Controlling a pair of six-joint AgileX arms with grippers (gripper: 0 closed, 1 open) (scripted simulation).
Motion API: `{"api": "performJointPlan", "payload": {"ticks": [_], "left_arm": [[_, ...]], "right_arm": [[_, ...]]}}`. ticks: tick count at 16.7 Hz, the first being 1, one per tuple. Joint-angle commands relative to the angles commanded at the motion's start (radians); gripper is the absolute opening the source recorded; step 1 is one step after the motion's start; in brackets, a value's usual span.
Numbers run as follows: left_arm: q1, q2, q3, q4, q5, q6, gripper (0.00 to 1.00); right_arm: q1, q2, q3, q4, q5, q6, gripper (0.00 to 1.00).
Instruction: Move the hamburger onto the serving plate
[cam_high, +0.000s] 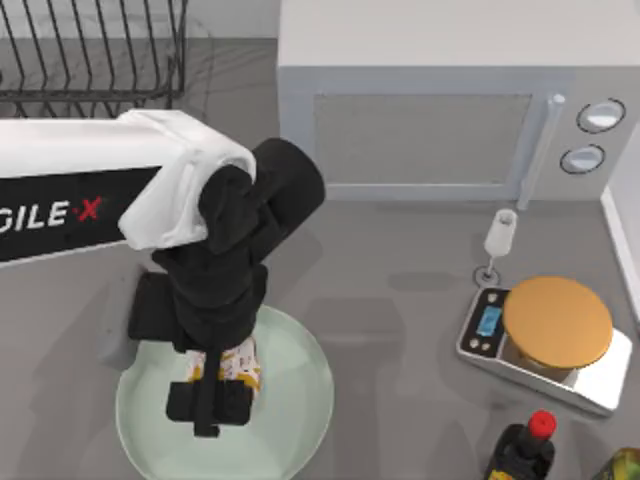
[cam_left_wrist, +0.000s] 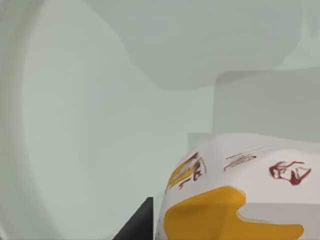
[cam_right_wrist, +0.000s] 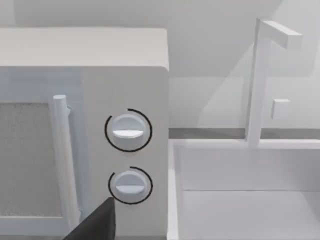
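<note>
"AgileX"-lettered left arm (cam_high: 90, 205) holds hamburger (cam_high: 238, 362) over serving plate (cam_high: 290, 420).

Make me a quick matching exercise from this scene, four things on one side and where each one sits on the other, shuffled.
Things:
1. hamburger
2. orange-tan disc
3. microwave
4. dark bottle with red cap

Places:
A. bottom edge, right of the serving plate
B. on the kitchen scale
C. over the plate, under the left pincer
D. back of the table

Pairs: 1-C, 2-B, 3-D, 4-A
</note>
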Motion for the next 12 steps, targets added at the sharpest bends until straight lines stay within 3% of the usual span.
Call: {"api": "performJointPlan", "payload": {"ticks": [5, 12], "left_arm": [[0.002, 0.013, -0.029, 0.035, 0.0, -0.001, 0.0], [0.002, 0.013, -0.029, 0.035, 0.0, -0.001, 0.53]], "right_arm": [[0.0, 0.0, 0.0, 0.0, 0.0, 0.0, 1.0], [0.0, 0.0, 0.0, 0.0, 0.0, 0.0, 1.0]]}}
